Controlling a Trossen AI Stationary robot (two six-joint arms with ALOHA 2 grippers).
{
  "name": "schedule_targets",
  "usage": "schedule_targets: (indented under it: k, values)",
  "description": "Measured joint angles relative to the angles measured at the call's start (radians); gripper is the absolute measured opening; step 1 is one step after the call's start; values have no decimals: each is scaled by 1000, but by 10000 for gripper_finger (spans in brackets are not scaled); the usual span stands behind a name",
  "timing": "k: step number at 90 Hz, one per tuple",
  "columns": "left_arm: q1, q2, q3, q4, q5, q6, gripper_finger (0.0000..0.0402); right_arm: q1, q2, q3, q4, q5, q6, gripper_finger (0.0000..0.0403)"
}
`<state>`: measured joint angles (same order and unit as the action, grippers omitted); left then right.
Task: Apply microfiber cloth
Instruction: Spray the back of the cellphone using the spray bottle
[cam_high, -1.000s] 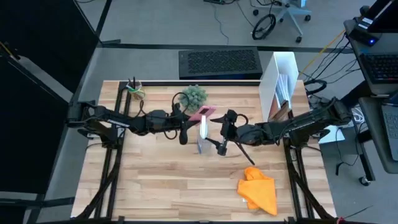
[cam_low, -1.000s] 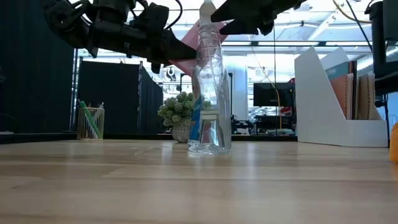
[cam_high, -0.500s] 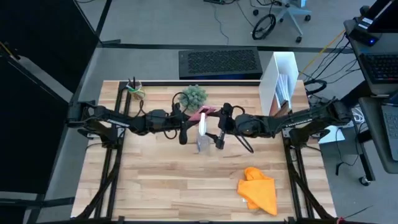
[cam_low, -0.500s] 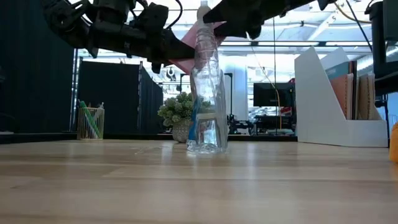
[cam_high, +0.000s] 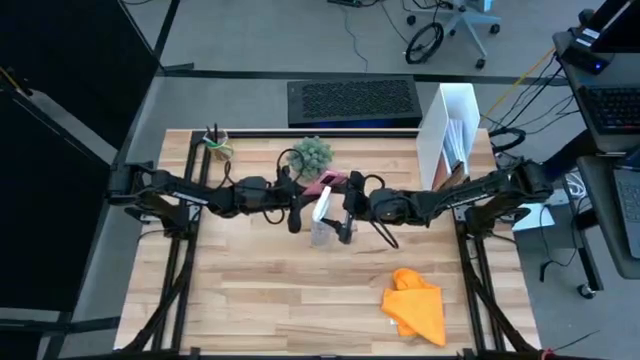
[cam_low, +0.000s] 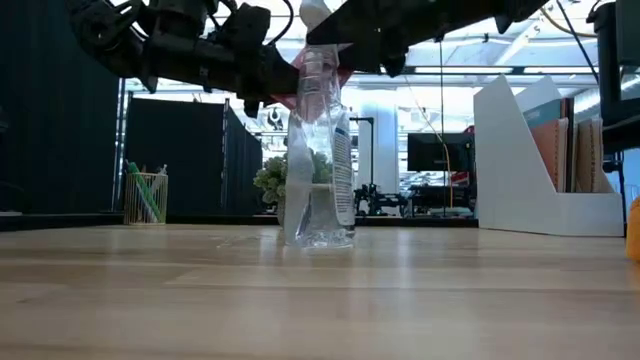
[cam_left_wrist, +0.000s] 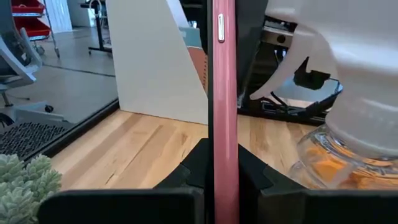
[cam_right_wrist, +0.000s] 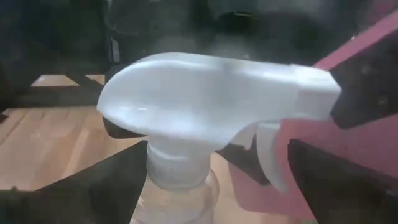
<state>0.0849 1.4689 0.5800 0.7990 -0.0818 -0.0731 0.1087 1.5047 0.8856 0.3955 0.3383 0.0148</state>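
The crumpled, soft bright orange microfiber cloth (cam_high: 416, 305) lies loose on the pale wood-grain table (cam_high: 250, 290), well apart from both grippers, with bare planks around it. The left gripper (cam_high: 312, 193) is clamped on the thin, rigid pink-edged phone (cam_left_wrist: 222, 93), held on edge above the table. Just beside it, the right gripper (cam_high: 341, 207) reaches the white plastic trigger head of the clear spray bottle (cam_low: 318, 150); whether its fingers are closed cannot be told.

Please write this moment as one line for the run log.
left gripper: shut on pink phone, held raised | right gripper: at spray bottle head | bottle: on table | orange cloth: untouched, table's near right
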Motion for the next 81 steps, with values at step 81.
schedule_targets:
  k: [81]
  values:
    - [0, 1, 0, 7, -1, 1, 15, 103, 16, 0, 36, 211, -37, 236]
